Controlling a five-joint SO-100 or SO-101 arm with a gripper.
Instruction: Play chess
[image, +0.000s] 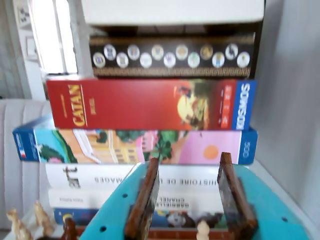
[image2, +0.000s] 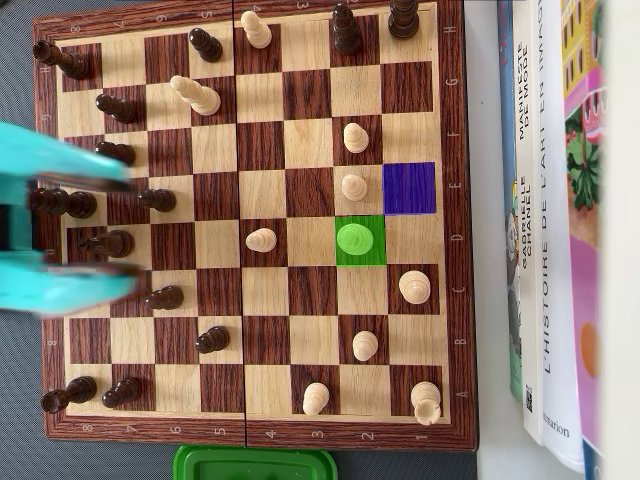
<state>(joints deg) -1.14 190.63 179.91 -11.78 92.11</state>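
A wooden chessboard (image2: 260, 150) fills the overhead view. Dark pieces stand mostly along its left side and light pieces are spread over the right half. One square is tinted green (image2: 375, 255) with a pawn (image2: 357, 238) on it, and an empty square beside it is tinted purple (image2: 409, 188). My teal gripper (image2: 125, 228) hovers blurred over the left edge, jaws open, on either side of a dark piece (image2: 110, 243) without closing on it. In the wrist view the gripper (image: 190, 159) is open and empty, with a light piece's top (image: 202, 231) low between the brown fingers (image: 146, 200).
A stack of books and game boxes (image2: 545, 230) lies along the board's right edge; the wrist view shows the red Catan box (image: 140, 104) among them. A green plastic container (image2: 255, 463) sits at the board's bottom edge. Light pieces (image: 20, 225) show at the wrist view's lower left.
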